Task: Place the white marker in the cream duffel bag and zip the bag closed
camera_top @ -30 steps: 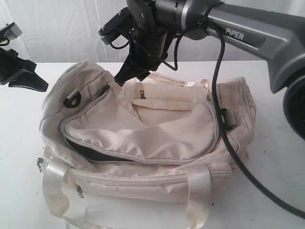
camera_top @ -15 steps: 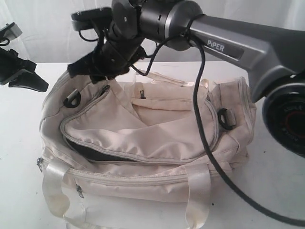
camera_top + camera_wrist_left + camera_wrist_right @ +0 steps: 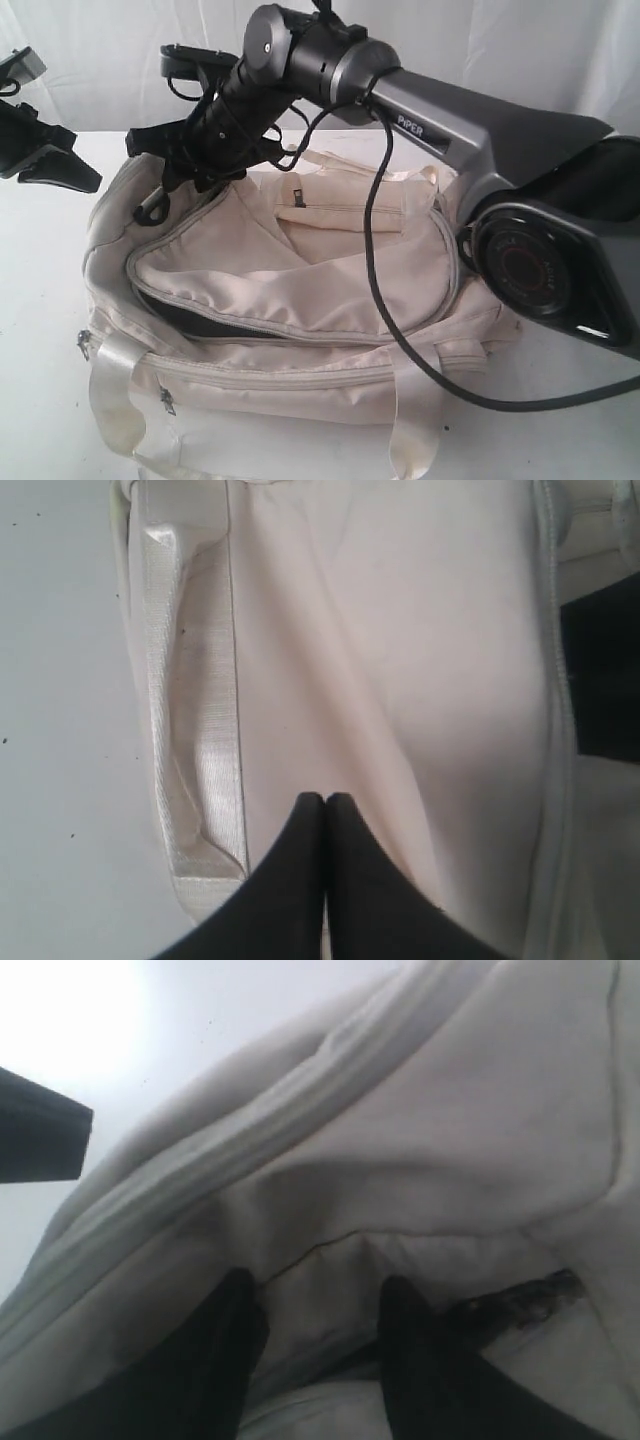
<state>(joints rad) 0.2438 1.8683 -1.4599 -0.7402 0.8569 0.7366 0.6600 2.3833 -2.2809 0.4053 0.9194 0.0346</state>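
Observation:
The cream duffel bag (image 3: 300, 290) lies across the middle of the table, its curved top zipper (image 3: 300, 335) partly undone with a dark gap at the front left. My right gripper (image 3: 168, 182) reaches across to the bag's left end, beside a black buckle (image 3: 150, 207). In the right wrist view the right gripper (image 3: 318, 1295) is open, its fingers (image 3: 235, 1305) down on a fold of bag fabric (image 3: 330, 1190) next to a dark zipper (image 3: 520, 1300). My left gripper (image 3: 325, 798) is shut and empty over bag fabric (image 3: 420, 660) and a webbing handle (image 3: 190, 730). The white marker is out of view.
The left arm (image 3: 45, 160) hangs off the bag's left end over the white table (image 3: 40, 300). The right arm's grey link (image 3: 480, 130) and black cable (image 3: 375, 260) cross above the bag. Shiny handles (image 3: 115, 400) hang over the front.
The right arm has swung left along the bag's top, from near the middle to the left end by the buckle, and come lower. The left arm and bag stayed put.

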